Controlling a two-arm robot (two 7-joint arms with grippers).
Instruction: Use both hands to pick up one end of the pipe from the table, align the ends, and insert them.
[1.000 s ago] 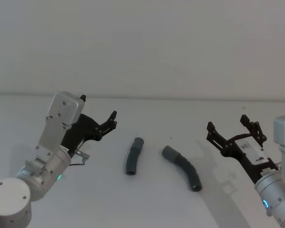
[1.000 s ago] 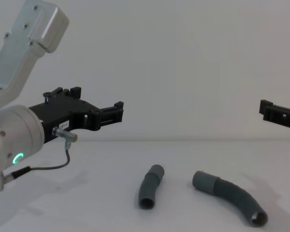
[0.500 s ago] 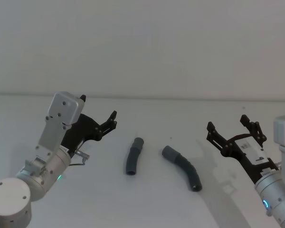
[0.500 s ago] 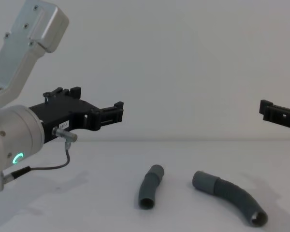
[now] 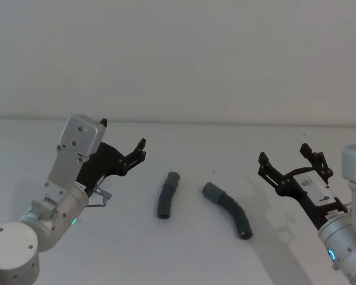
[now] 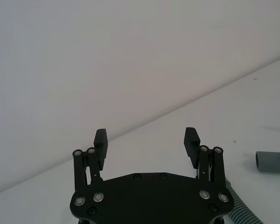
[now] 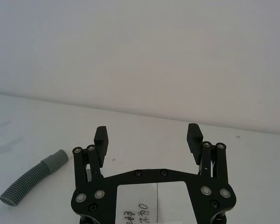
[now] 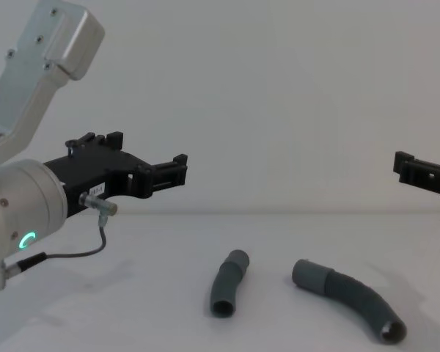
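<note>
Two dark grey ribbed pieces of the pipe lie on the white table (image 5: pixel 184 255). The short, slightly bent piece (image 5: pixel 166 196) (image 8: pixel 227 284) is left of centre, with a smooth cuff end (image 5: pixel 174 177) pointing away from me. Beside it curves the longer piece (image 5: pixel 228 208) (image 8: pixel 348 297) (image 7: pixel 35 177), its cuff end (image 5: pixel 211 191) facing the short one. My left gripper (image 5: pixel 123 133) (image 8: pixel 150 154) (image 6: pixel 146 137) hovers open above the table, left of the short piece. To the right of the longer piece my right gripper (image 5: pixel 283 153) (image 7: pixel 147 132) hangs open and holds nothing.
A plain pale wall rises behind the table's far edge (image 5: pixel 225 124). A thin cable (image 8: pixel 73 253) loops under the left wrist. Bare table surface surrounds both hose pieces.
</note>
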